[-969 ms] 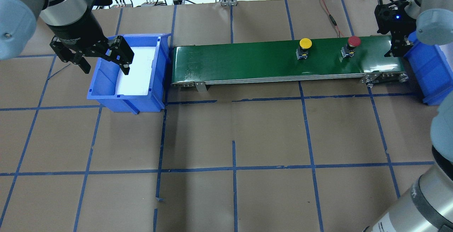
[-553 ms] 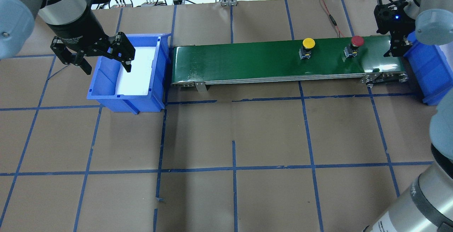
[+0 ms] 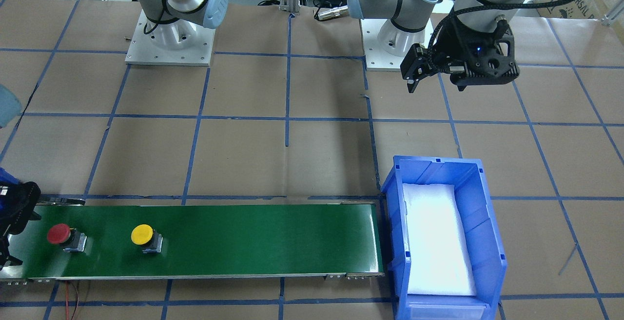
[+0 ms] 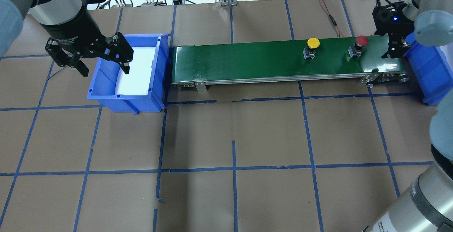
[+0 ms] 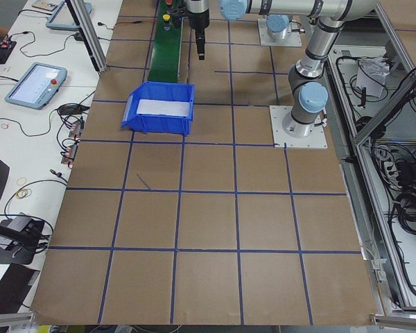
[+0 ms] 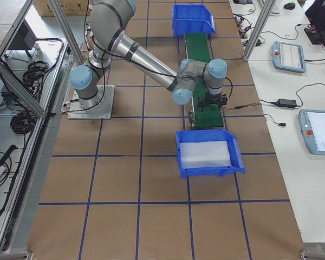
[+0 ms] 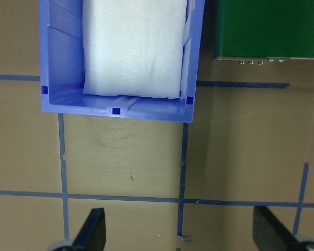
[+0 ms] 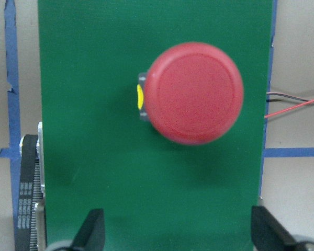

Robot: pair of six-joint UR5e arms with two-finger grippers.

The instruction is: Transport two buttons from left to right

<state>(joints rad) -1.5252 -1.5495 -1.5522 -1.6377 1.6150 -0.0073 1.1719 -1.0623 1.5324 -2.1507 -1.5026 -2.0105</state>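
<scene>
The red button (image 4: 361,41) and the yellow button (image 4: 313,44) stand upright on the green conveyor belt (image 4: 240,60), toward its right end. They also show in the front-facing view, red (image 3: 59,233) and yellow (image 3: 142,234). My right gripper (image 4: 393,50) is open and empty over the belt's right end, just right of the red button. The right wrist view shows the red cap (image 8: 193,93) ahead of the open gripper (image 8: 180,232). My left gripper (image 4: 105,70) is open and empty above the left blue bin (image 4: 106,97), and its wrist view (image 7: 180,232) shows nothing between the fingers.
The left bin holds only a white foam pad (image 4: 136,71) and sits against the belt's left end. A second blue bin (image 4: 430,69) stands at the belt's right end, partly hidden by my right arm. Cables (image 4: 332,16) lie behind the belt.
Both buttons have travelled right along the belt, toward my right gripper. My left gripper has hardly moved and stays open. My right gripper has hardly moved.
</scene>
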